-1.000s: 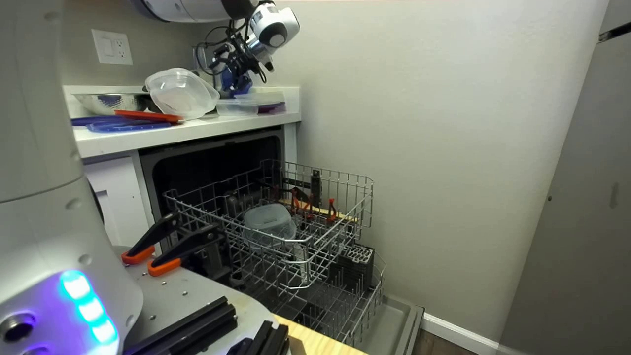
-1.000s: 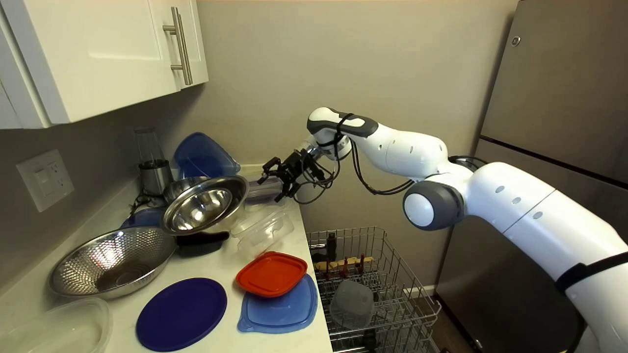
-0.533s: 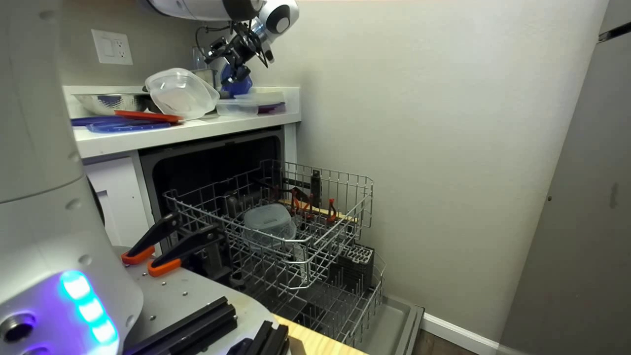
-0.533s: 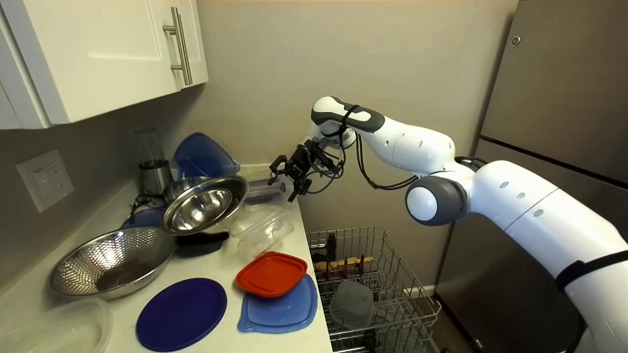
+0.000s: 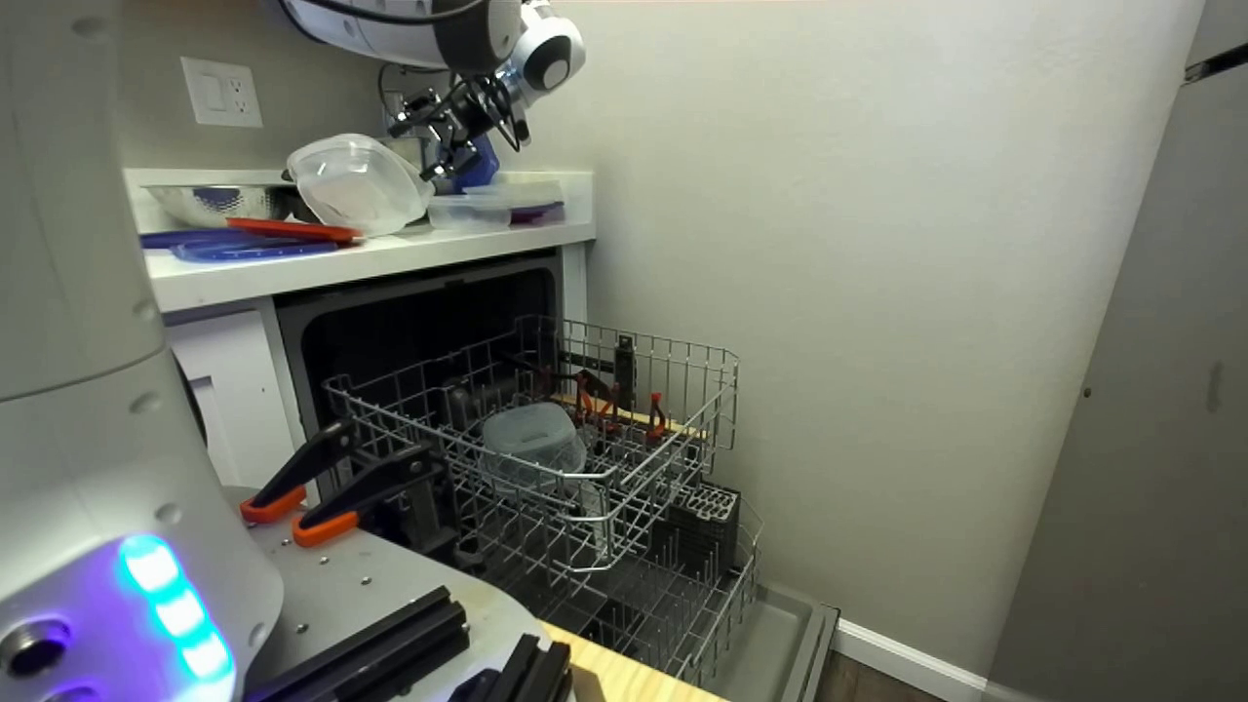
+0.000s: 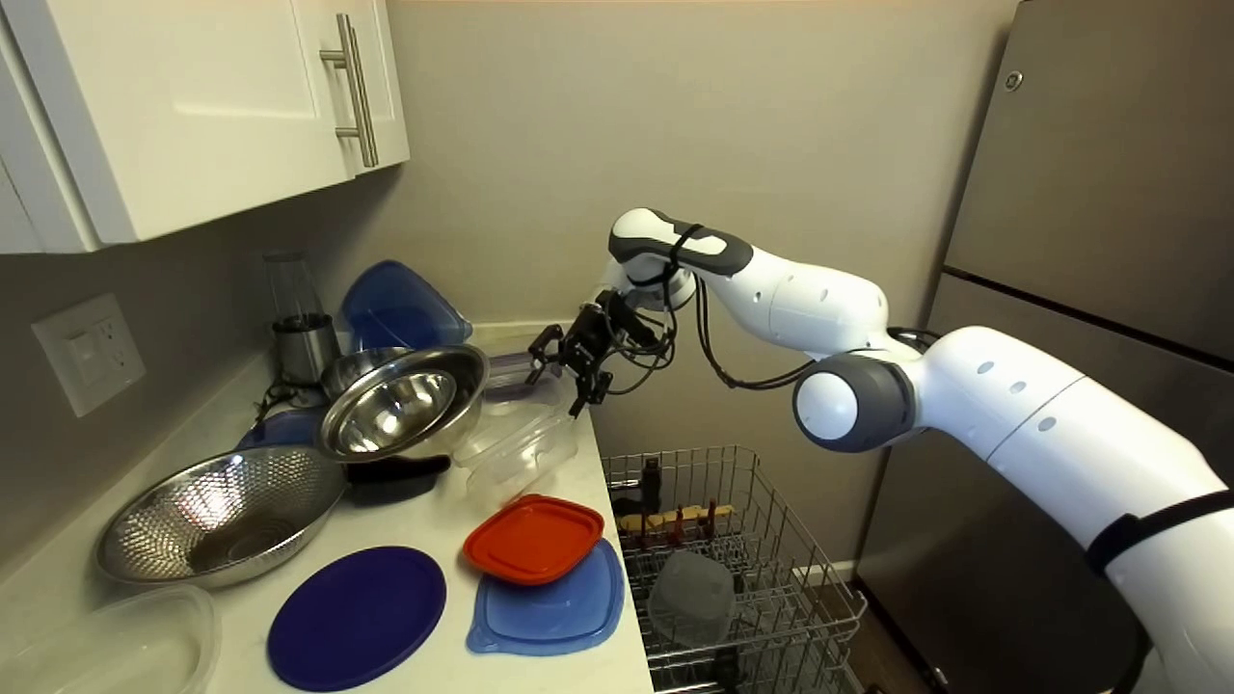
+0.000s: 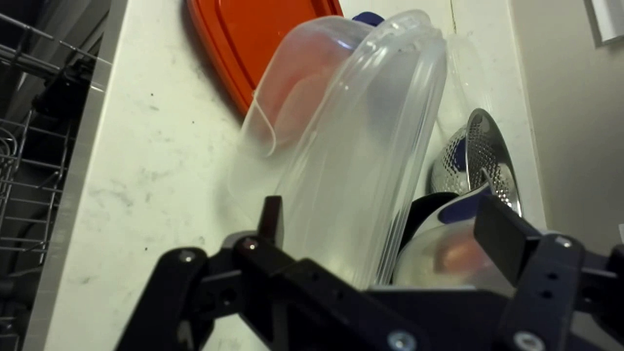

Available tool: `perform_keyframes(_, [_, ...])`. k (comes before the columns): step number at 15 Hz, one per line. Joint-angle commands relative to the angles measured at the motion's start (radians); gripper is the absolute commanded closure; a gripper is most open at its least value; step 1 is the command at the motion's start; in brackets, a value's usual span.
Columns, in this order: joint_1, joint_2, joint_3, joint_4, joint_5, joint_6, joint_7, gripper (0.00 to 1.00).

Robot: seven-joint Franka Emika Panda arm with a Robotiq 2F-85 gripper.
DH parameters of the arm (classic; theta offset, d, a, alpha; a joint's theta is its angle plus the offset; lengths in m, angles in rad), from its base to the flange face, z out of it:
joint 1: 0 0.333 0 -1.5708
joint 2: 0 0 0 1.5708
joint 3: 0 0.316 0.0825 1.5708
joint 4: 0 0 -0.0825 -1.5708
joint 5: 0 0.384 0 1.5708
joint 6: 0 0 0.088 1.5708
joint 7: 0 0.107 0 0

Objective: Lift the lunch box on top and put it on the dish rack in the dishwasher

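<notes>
My gripper (image 7: 385, 222) is spread wide and holds nothing, its fingers (image 7: 271, 222) standing at about nine and three o'clock in the wrist view. The lunch box (image 7: 351, 161) is on the counter (image 7: 136, 195), tipped over rather than upright, and from my grip it lies towards eleven o'clock, its near end reaching down into the gap between my fingers as that view has it. In an exterior view the lunch box (image 6: 521, 463) sits just below me at seven o'clock, with a gap between it and my lower finger, so I take it I am not touching it. What my next move turns on is the long rim: it runs from just short of one o'clock to just short of seven, so my closing line crosses it nearly square. I judge that little wrist turn is called for, mainly a reach down and forward, to get a finger on either side of one wall. The doubled edges might mean it is nested with another; I cannot tell. A steel bowl (image 7: 434, 253) shows at four o'clock, by my three o'clock finger, and could snag that finger on the way down. Mine is the only hand here, so the carry falls to it: in an exterior view the dish rack (image 5: 586, 476), standing out from the dishwasher (image 5: 419, 322), lies down at five o'clock, a clear tub (image 5: 531, 431) within it.
</notes>
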Motion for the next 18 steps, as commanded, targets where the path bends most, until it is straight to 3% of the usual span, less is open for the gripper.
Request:
perform_keyframes(1, [-0.008,0.04,0.055,0.041,-0.02,-0.026,0.028,0.0])
perform_keyframes(9, [-0.009,0.056,0.071,0.079,-0.029,-0.014,0.027,0.0])
perform_keyframes(11, [-0.017,0.019,0.076,0.008,-0.026,0.002,0.005,0.0])
perform_keyframes(13, [-0.013,0.033,0.078,0.021,-0.027,-0.004,0.011,0.0])
perform_keyframes(14, [-0.01,0.046,0.08,0.039,-0.026,-0.013,0.014,0.25])
perform_keyframes(15, [-0.008,0.049,0.082,0.043,-0.027,-0.022,0.008,0.26])
perform_keyframes(18, [-0.007,0.053,0.088,0.044,-0.026,-0.025,0.006,0.48])
